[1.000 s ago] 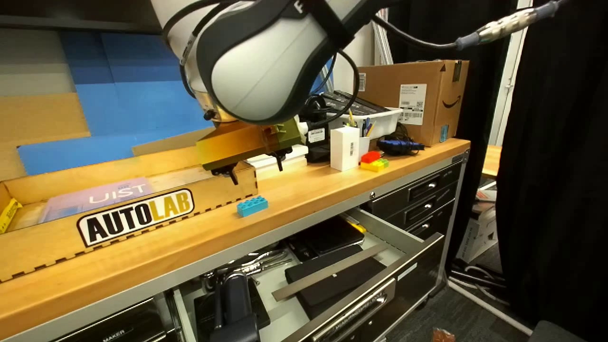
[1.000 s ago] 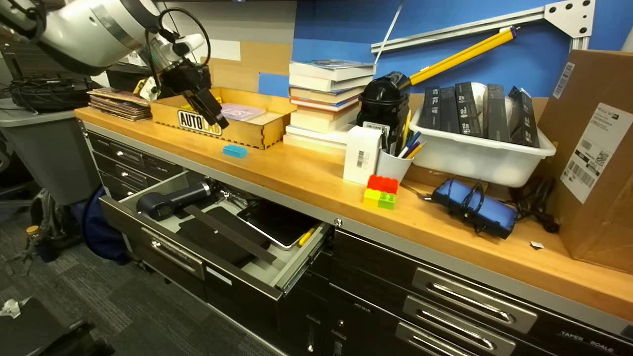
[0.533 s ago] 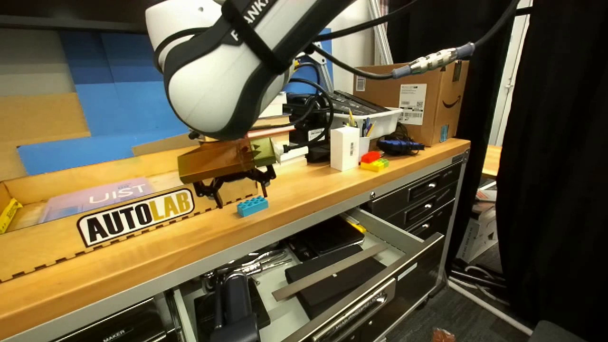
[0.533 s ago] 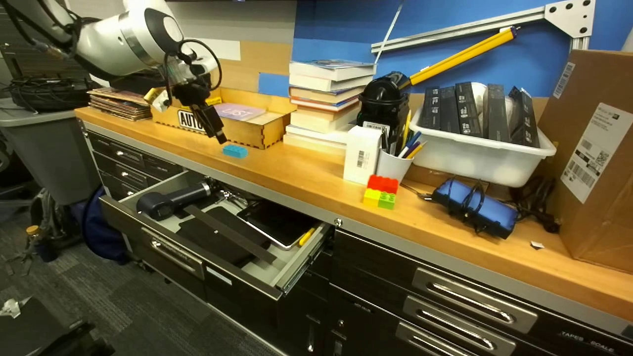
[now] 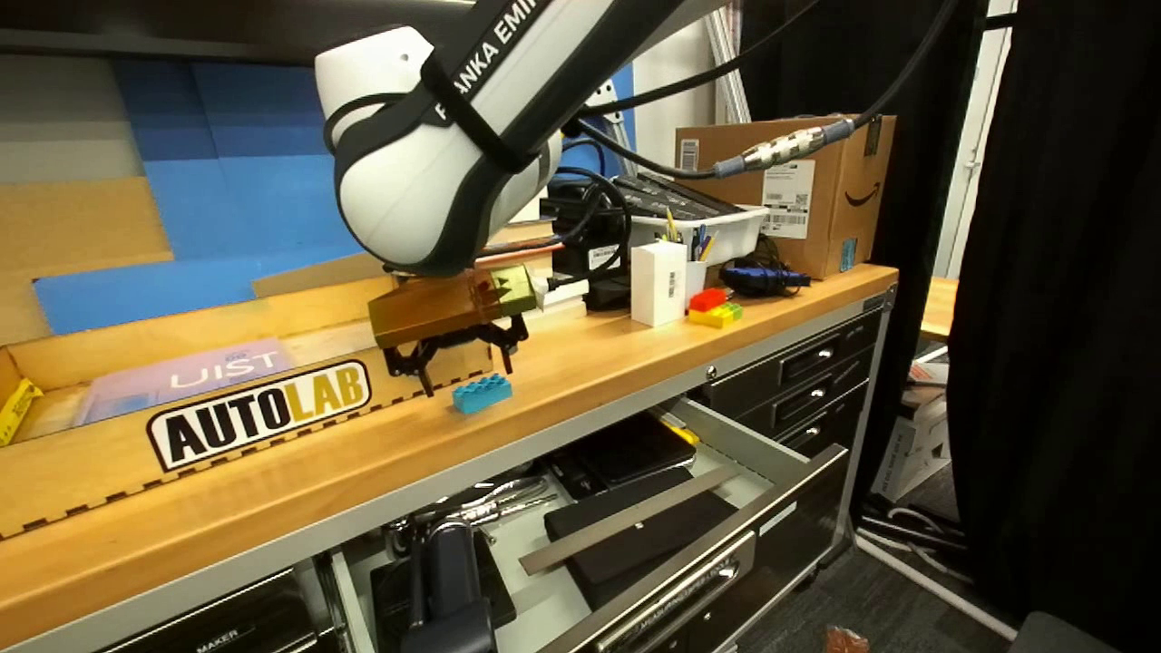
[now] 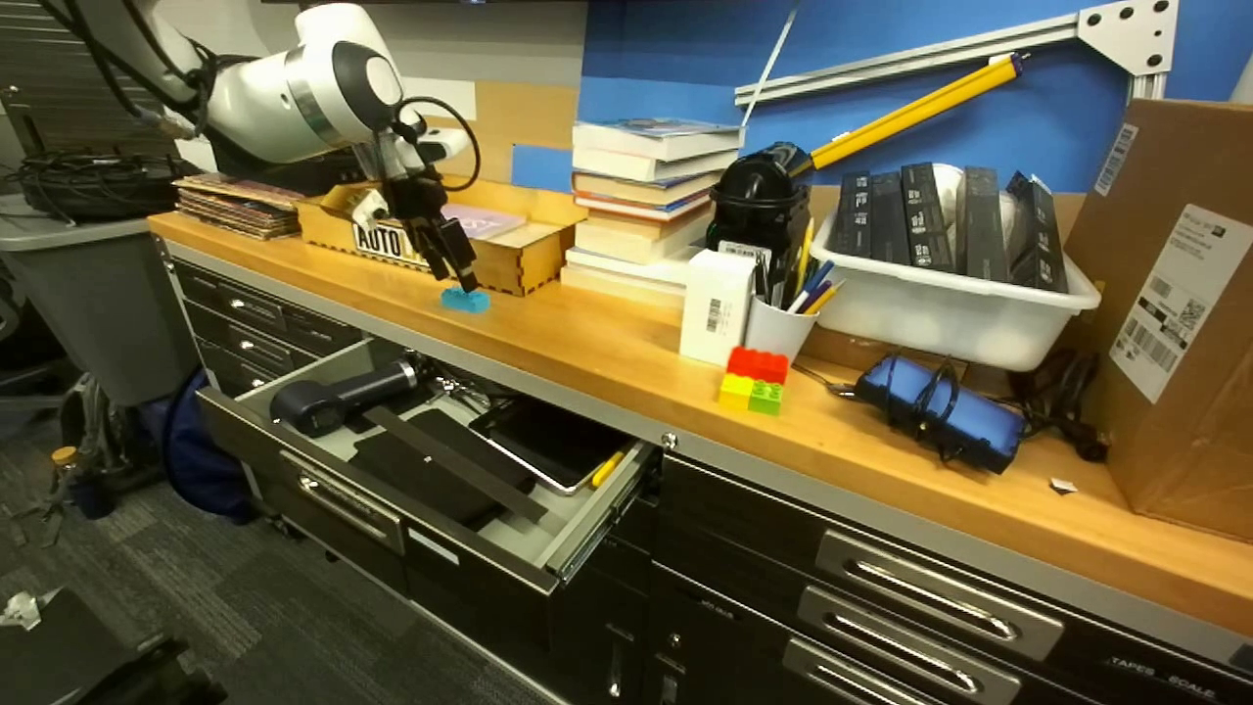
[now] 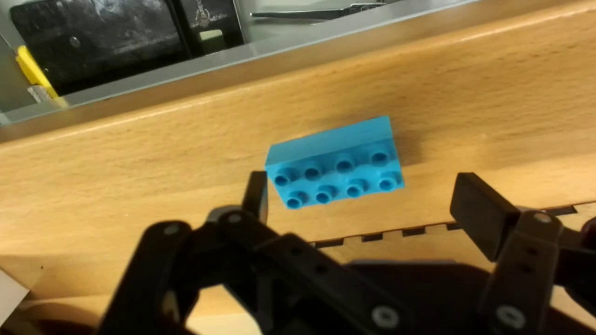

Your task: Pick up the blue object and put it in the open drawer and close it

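Wood-topped workbench [image 6: 587, 338]: centre first, then lower

The workbench runs right across the scene, its wide drawer [image 6: 494, 587] pulled out at 6 o'clock from my target in an exterior view. The AUTOLAB-lettered wooden box [image 5: 100, 467] stands on top. My gripper [image 7: 363, 190] is spread wide and holds nothing. The light-blue toy building brick [image 7: 333, 160] lies studs-up on the wood, between box and drawer.

In the wrist view the brick sits toward 11 o'clock of the gripper's middle, one end close to the fingertip [image 7: 255, 195] at 8 o'clock; whether those touch I can't tell. I judge this the last lining-up before the grasp. I'd ease toward 11 o'clock, turn slightly counter-clockwise to meet both short ends squarely, then lower straight and close gently. The box edge, at 5 o'clock from the brick, might snag me on the way down.
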`<state>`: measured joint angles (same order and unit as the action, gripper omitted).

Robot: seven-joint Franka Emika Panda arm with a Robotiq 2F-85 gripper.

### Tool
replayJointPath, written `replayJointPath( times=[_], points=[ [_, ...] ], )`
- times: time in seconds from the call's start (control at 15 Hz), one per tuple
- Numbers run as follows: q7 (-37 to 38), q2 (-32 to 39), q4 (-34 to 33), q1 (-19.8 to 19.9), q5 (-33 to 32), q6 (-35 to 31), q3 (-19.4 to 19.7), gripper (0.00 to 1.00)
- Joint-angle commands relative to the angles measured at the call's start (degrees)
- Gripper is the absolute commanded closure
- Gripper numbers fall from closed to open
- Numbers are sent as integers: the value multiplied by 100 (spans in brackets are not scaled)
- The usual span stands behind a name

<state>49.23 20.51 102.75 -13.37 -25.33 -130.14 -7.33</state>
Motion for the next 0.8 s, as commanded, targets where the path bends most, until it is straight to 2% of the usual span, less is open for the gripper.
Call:
replayJointPath(
  times=[0.0,0.53,0.73],
  points=[
    [-698,231,-306,-40,289,-168,121,0],
    [-1719,301,-379,-42,767,-162,266,0],
    [-2098,203,-264,-24,1084,-185,182,0]
  ],
)
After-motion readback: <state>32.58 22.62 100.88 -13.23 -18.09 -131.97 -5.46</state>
